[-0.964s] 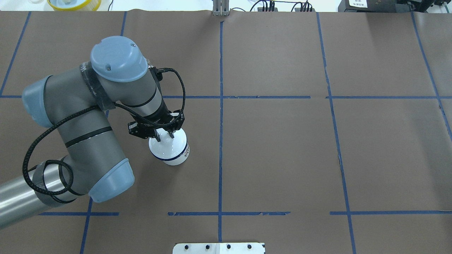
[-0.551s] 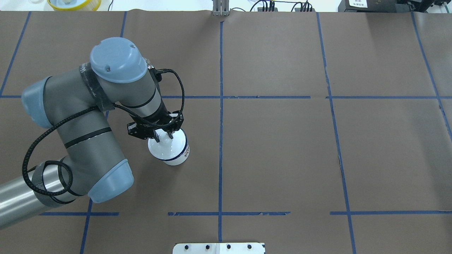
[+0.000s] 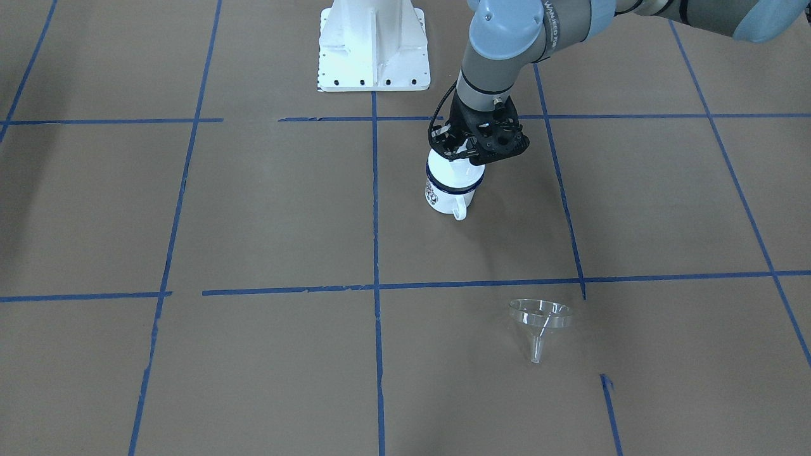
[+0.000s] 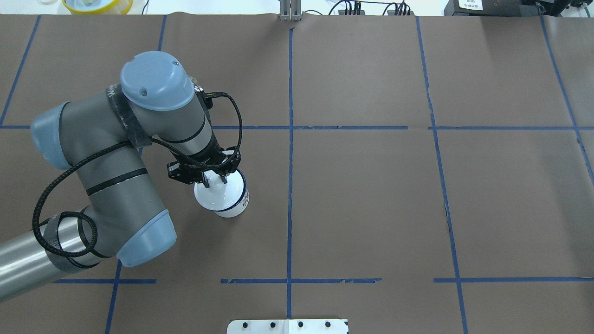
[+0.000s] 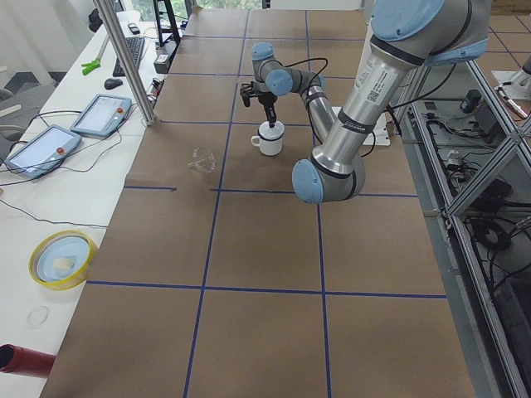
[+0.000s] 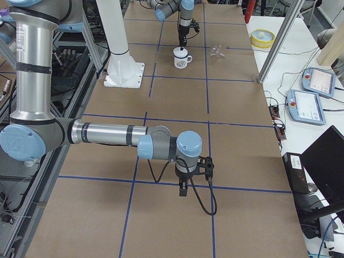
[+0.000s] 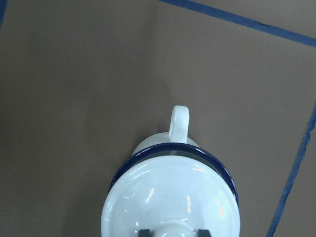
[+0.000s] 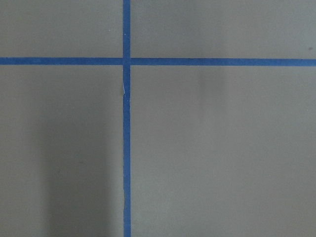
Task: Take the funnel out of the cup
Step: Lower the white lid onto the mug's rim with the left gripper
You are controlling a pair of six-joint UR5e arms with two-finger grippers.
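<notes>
1. The brown paper-covered desk (image 4: 371, 208), gridded with blue tape, carries everything.
2. The grey left arm (image 4: 116, 185) reaches over its own half of the desk, roughly midway between the robot's edge and the operators' edge.
3. The white enamel cup (image 3: 443, 196), dark blue at the rim, stands upright there with its handle toward the operators' edge.
4. A white round knobbed lid (image 7: 170, 197) is held just above the cup's rim.
5. The small clear plastic funnel (image 3: 540, 320) is already out of the cup. It lies on its side near the operators' edge, well apart from the cup.
6. The left pincer (image 3: 464, 156) is closed narrowly on the lid's knob, one finger against each side. The removal looks done. If the knob is let go, the fingers should part evenly and rise straight up, so neither lid nor cup is dragged.
7. The right pincer (image 6: 184, 189) hangs over the desk's other half; I cannot tell how far open it is.
</notes>
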